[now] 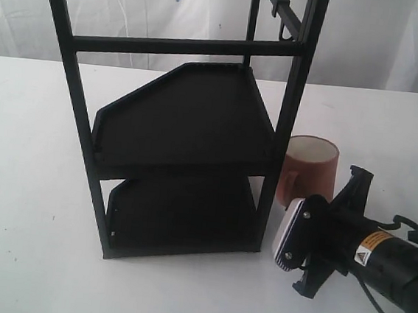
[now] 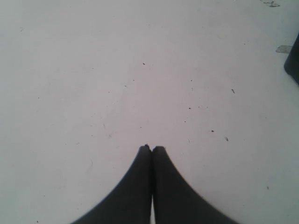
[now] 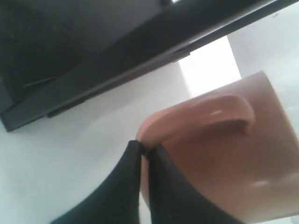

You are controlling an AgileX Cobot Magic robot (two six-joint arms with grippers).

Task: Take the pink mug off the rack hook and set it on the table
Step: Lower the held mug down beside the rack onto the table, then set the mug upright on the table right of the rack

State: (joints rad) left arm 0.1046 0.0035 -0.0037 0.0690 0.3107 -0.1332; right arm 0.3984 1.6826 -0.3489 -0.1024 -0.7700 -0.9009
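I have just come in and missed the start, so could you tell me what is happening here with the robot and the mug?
The pink mug is already off the rack hook and is being lowered to the table, close beside the black rack. The right gripper is at the mug's handle, fingers nearly together, seemingly pinching it. The left gripper is shut and hangs over the table, holding nothing.

place: robot lab | cues: white table (image 1: 28,183), white draped backdrop (image 1: 170,20)
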